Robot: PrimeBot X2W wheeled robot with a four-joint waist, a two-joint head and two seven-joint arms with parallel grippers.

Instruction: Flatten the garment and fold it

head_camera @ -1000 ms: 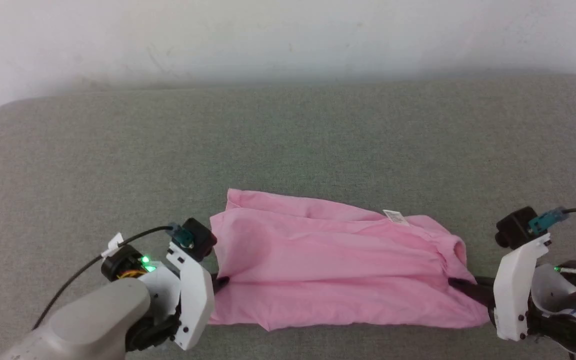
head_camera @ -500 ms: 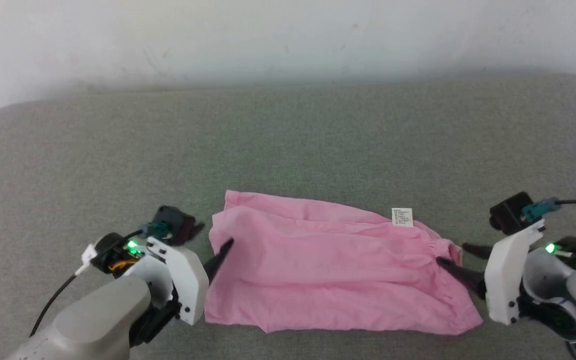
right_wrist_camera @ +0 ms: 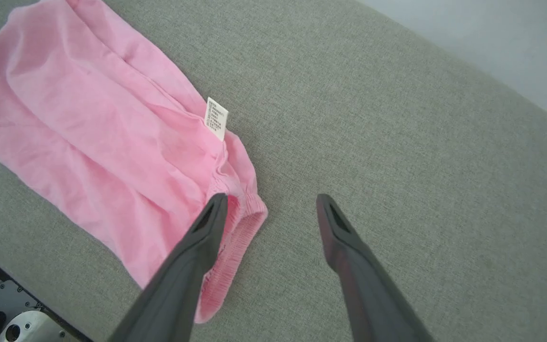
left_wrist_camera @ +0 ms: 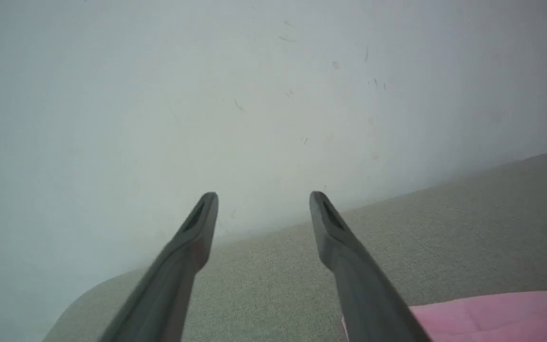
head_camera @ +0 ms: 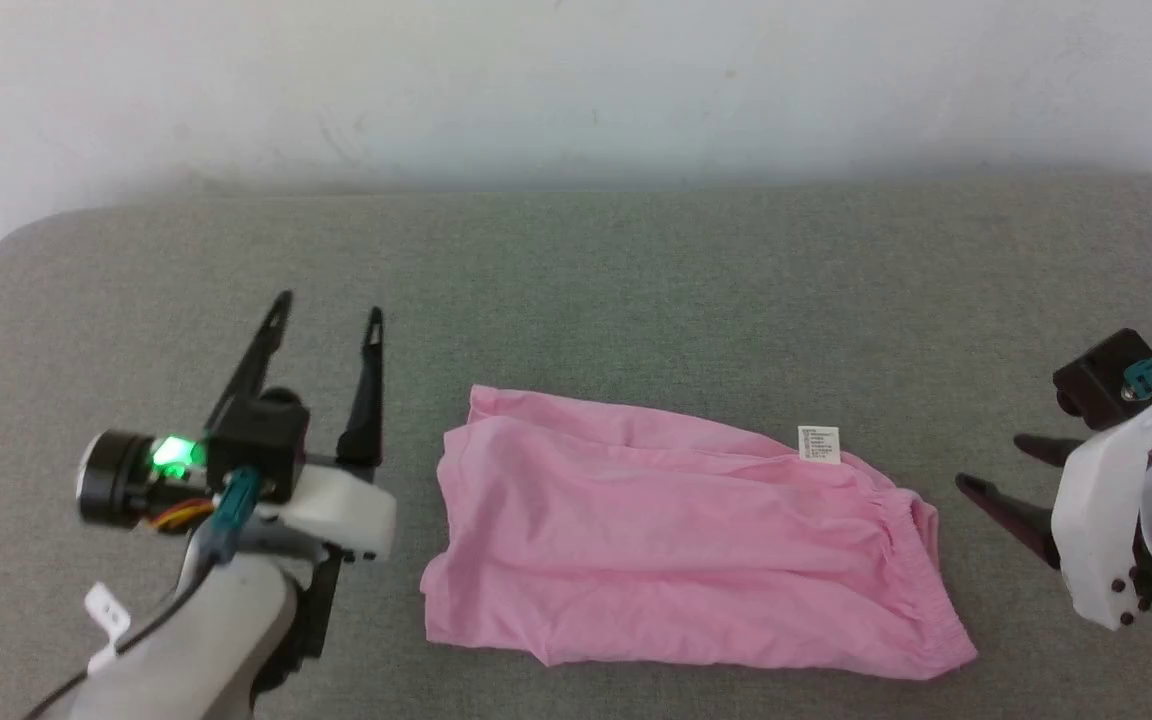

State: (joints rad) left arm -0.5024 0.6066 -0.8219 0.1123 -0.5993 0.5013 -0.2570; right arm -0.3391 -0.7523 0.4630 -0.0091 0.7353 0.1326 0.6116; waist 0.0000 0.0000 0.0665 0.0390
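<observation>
The small, thin, light pink cloth garment [head_camera: 676, 550] lies loose on the grey fabric-covered table [head_camera: 636, 280], midway along its near edge. Its long axis runs left to right, parallel to that edge. A small white label [head_camera: 818, 444] sits on the garment's far edge, toward the right end. That right end finishes in a gathered, ruffled hem [head_camera: 926, 570].

The left gripper [head_camera: 328, 308] stands off the garment's left end, apart from the cloth. Its two dark fingers are spread, hold nothing and point toward the table's far edge and the wall. From there the garment lies to its right and nearer the robot.

The right gripper [head_camera: 991, 462] is near the table's right edge. Its fingers are also spread and empty, and they aim leftward at the ruffled end. In the right wrist view one finger crosses in front of the hem, but the head view shows bare table between the two.

By my judgement the right arm is the nearer and already faces along the garment's length. The left arm would have to turn inward and come down before it could take the opposite end. The cloth looks largely flat, with a few soft creases running lengthwise.
</observation>
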